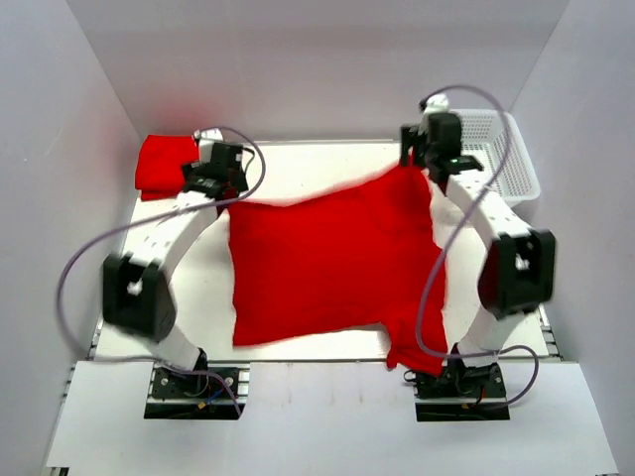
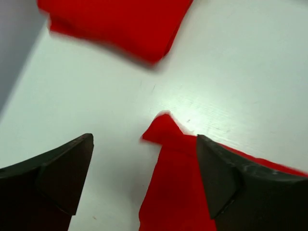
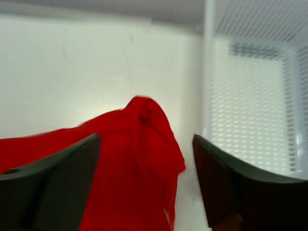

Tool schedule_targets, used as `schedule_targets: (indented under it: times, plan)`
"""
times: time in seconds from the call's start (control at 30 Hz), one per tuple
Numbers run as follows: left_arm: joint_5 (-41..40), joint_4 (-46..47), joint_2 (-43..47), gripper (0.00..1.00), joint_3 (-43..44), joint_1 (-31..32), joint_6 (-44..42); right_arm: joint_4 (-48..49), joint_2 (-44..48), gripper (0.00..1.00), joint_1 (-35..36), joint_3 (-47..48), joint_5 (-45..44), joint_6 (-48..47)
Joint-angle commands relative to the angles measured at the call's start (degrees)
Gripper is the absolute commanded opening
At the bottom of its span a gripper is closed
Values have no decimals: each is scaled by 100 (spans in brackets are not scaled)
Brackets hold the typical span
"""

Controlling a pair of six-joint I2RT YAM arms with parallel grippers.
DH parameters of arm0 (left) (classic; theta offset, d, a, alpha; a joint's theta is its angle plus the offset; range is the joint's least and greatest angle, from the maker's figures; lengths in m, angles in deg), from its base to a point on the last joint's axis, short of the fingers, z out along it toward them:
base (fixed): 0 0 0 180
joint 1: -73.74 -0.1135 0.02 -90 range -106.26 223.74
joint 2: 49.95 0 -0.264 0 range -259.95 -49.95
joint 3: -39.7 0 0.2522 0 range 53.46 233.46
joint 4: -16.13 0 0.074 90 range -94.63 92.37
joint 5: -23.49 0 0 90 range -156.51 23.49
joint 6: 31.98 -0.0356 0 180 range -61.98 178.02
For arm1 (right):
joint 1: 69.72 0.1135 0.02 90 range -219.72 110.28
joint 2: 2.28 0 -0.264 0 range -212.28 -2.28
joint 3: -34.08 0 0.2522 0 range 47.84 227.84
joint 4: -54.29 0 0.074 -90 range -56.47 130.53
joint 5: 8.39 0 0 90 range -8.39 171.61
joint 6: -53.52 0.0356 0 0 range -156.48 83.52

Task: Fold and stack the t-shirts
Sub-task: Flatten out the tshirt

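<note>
- One spread t-shirt (image 1: 327, 258) lies open across the middle of the white surface (image 1: 298, 169), with some wrinkles. One sleeve reaches the near edge at about 5 o'clock.
- A folded t-shirt (image 1: 164, 164) sits in the far corner at 10 o'clock, just beyond the left arm (image 1: 164, 243) and apart from the spread one.
- The left jaws stand spread wide, well above the surface at the spread shirt's corner at 10 o'clock. In the left wrist view that pointed corner (image 2: 166, 134) is still in the air between the two dark fingers (image 2: 62, 168), nearer the right-hand one, and is not pinched.
- The right arm (image 1: 496, 223) reaches to the shirt's corner at 1 o'clock. The right jaws are parted. In the right wrist view a raised bunch of red cloth (image 3: 139, 159) sits between them, against the left-hand finger and clear of the other, so nothing is clamped.
- A white mesh basket (image 1: 506, 159) stands at 2 o'clock, just beside the right jaws.
</note>
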Motion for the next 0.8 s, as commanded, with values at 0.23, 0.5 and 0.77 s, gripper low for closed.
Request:
schedule_targets:
  times: [0.23, 0.5, 0.77]
  plan:
    - [684, -1785, -2163, 100, 2434, -690, 906, -937, -1112, 90, -45, 1032, 1204, 279]
    - [2159, -932, -933, 100, 908, -743, 475, -1614, -136, 90, -54, -506, 1713, 851]
    - [4436, -221, -230, 100, -885, -611, 536, -1623, 392, 90, 43, -1676, 2461, 614]
